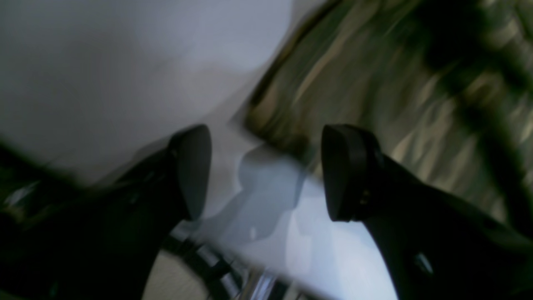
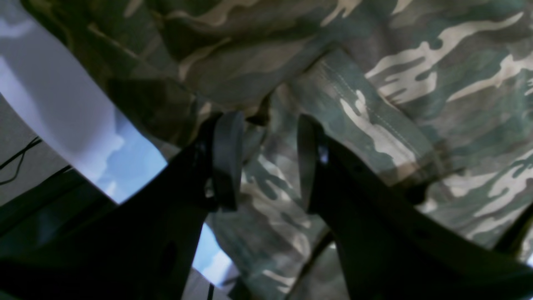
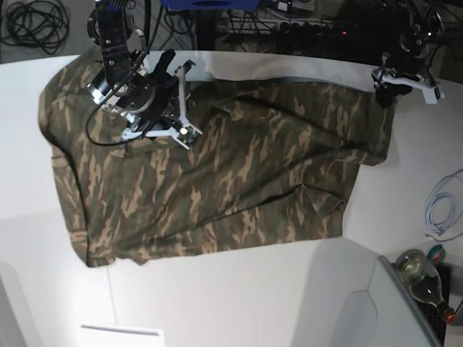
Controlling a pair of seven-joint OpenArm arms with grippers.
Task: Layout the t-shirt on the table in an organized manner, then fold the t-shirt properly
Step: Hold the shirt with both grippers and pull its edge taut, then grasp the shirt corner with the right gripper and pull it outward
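Camouflage cloth t-shirt (image 3: 217, 173) lies spread on the smooth white worktop (image 3: 239, 303), still rumpled.
My left end effector (image 1: 266, 173) hangs released and empty over bare worktop by the shirt's edge; my right end effector (image 2: 268, 160) sits part-spread over a fold, grip unclear. Soft, light, limp fabric, so it'll likely sag and bunch; I'd pinch hem corners or shoulder seams.
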